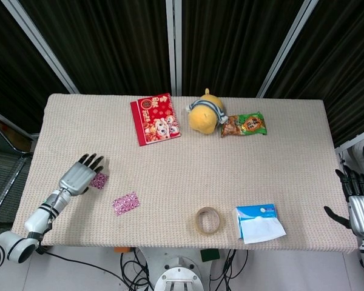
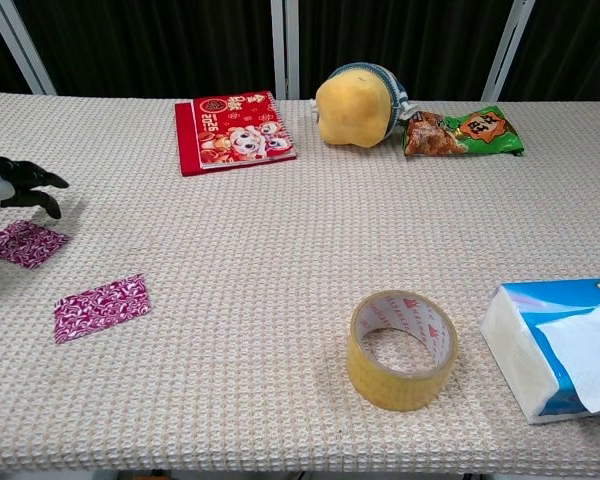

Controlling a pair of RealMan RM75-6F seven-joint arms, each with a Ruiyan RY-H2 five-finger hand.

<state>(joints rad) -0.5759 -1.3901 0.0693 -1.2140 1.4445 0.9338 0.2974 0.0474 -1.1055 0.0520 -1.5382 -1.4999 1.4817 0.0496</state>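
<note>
The left robot hand (image 1: 80, 176) hovers over the flat magenta patterned foil sachet (image 1: 97, 180) near the tabletop's (image 1: 170, 176) left edge — fingers spread, grasping nothing. Such a thin packet may slide on the weave instead of lifting. The right robot hand (image 1: 359, 206) hangs released off the right edge.

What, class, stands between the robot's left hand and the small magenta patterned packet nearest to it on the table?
Nothing visible does. The left hand hovers right over the near magenta packet, its fingers apart and holding nothing. The second magenta packet lies apart, nearer the table's front edge, out of the way.
</note>
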